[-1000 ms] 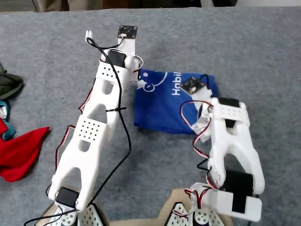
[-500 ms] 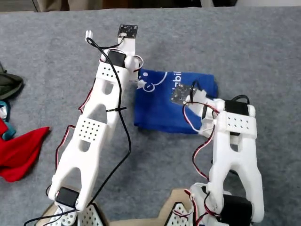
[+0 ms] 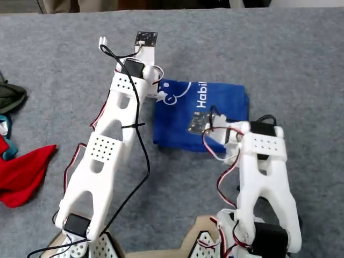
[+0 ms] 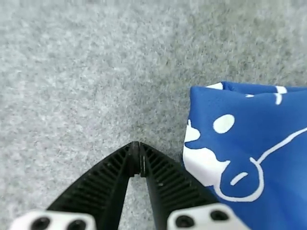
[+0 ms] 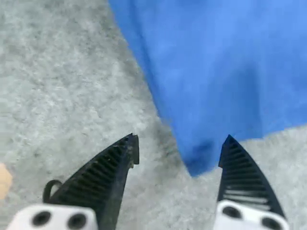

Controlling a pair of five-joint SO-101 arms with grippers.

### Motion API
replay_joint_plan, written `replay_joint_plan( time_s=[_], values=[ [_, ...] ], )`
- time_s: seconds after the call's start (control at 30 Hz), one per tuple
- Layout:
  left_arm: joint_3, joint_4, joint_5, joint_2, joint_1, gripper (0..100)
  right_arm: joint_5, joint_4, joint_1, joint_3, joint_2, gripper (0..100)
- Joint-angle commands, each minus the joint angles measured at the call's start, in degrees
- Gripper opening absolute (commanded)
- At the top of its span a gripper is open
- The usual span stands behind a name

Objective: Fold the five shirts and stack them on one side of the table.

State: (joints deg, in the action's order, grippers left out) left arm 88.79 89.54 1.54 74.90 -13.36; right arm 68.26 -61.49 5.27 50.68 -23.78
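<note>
A folded blue shirt (image 3: 188,115) with white print lies at the middle of the grey table. In the high view my left gripper (image 3: 159,94) sits at the shirt's far left corner. In the left wrist view this gripper (image 4: 135,160) is shut on nothing, its tips over bare table just beside the blue shirt (image 4: 249,139). My right arm (image 3: 260,145) reaches over the shirt's near edge. In the right wrist view my right gripper (image 5: 181,141) is open, and a corner of the blue shirt (image 5: 216,72) lies between its fingers.
A crumpled red shirt (image 3: 24,172) lies at the table's left edge, with a dark green garment (image 3: 11,97) and a teal one (image 3: 4,126) behind it. Bare grey table (image 3: 290,64) stretches to the right of the blue shirt and behind it.
My right arm's wrist has swung left and slightly nearer over the blue shirt's near edge. The left arm and the shirt have stayed in place.
</note>
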Motion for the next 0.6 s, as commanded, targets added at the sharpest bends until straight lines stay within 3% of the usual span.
replay_joint_plan(
  time_s=[0.0, 0.27, 0.57],
  values=[
    [2.81, -0.35, -0.35, -1.19, -0.53, 2, 0.7, 7.38, -1.54, 3.03, -2.59, 28.2],
    [2.81, -0.53, -0.35, -1.19, -0.44, 2, 0.7, 18.37, -1.8, 4.44, 6.9, 27.8],
    [2.81, -0.62, -0.35, -1.19, -0.35, 2, 0.7, 17.93, -1.71, -3.12, 17.71, 21.5]
  ],
)
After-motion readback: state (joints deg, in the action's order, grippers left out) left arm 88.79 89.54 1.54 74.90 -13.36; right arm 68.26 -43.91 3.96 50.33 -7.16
